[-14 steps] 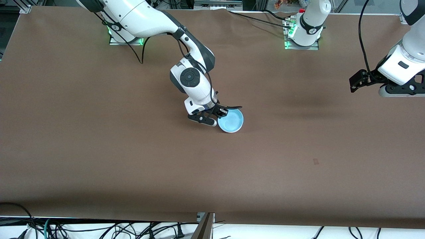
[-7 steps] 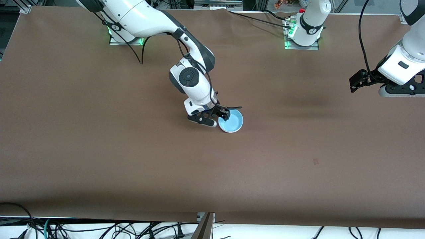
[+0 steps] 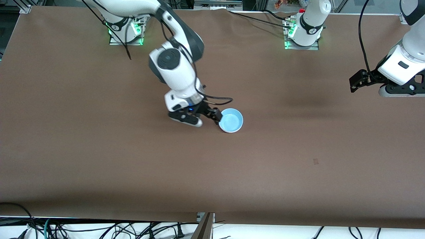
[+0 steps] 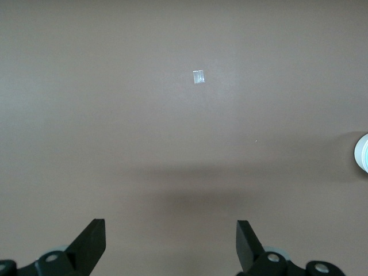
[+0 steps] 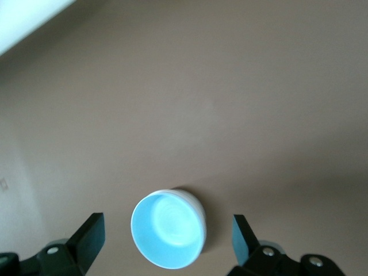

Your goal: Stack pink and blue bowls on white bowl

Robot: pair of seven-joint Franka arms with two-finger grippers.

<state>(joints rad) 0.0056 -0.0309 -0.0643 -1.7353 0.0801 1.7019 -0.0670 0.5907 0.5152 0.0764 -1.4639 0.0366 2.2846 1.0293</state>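
Front view: right pincer (image 3: 217, 117) open beside blue bowl (image 3: 231, 120); left pincer (image 3: 354, 82) open, waiting.

No readable text, label, brand or number shows in any view. The small pale patch on the table (image 3: 315, 161) is blank, and the marks on the arm bases are too small to make out.

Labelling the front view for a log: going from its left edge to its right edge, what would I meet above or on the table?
Right gripper → blue bowl → small mark on the table → left gripper, waiting.
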